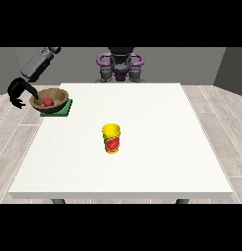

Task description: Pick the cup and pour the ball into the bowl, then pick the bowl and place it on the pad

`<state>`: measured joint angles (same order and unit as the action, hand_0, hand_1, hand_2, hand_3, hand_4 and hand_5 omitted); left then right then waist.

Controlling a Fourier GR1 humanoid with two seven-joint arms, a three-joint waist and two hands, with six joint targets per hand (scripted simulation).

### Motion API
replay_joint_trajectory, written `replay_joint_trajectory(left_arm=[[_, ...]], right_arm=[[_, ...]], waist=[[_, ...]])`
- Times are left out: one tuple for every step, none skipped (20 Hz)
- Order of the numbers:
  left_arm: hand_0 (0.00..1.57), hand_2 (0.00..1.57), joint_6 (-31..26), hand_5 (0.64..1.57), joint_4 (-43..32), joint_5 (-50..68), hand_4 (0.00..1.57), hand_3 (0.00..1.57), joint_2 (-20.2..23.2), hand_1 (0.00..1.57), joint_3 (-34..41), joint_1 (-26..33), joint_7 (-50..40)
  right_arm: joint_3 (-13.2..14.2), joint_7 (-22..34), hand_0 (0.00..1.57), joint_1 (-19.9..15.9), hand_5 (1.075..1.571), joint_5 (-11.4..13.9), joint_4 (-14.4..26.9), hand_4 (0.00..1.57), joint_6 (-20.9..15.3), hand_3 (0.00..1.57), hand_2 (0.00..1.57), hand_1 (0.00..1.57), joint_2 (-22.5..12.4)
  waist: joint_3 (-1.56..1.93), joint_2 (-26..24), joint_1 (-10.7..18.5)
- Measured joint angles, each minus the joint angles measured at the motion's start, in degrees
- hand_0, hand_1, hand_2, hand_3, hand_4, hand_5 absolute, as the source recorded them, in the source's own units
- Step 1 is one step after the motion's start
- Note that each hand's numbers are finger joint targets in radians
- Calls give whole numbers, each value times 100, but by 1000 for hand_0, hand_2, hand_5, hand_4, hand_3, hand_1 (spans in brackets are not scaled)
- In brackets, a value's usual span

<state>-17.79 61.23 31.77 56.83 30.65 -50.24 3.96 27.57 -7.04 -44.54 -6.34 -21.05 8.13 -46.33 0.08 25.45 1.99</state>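
Observation:
A brown wooden bowl [50, 99] sits on the green pad [65, 110] at the table's far left edge. A red ball [48, 102] lies inside the bowl. A yellow cup [111, 138] with a red label stands upright near the table's middle. The hand at the view's left [16, 92] hangs just left of the bowl, beyond the table edge, its fingers curled, one reaching over the rim, holding nothing. No hand shows at the view's right.
The white table [157, 147] stretches out around the cup. The robot's torso [120, 66] stands behind the far edge. Wooden floor surrounds the table.

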Motion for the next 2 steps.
replay_joint_trajectory(left_arm=[[0, 0, -11, 1515, -35, -29, 0, 0, -24, 0, -22, 37, 49], [0, 0, -16, 1515, -64, -53, 0, 0, -52, 0, -42, 89, 74]], right_arm=[[3, 88, 200, -59, 1476, -20, -23, 0, 20, 446, 300, 200, -30], [1, 183, 134, -90, 1467, -35, -36, 0, 92, 375, 280, 134, -95]], waist=[[-2, -47, -11], [-3, -132, -29]])
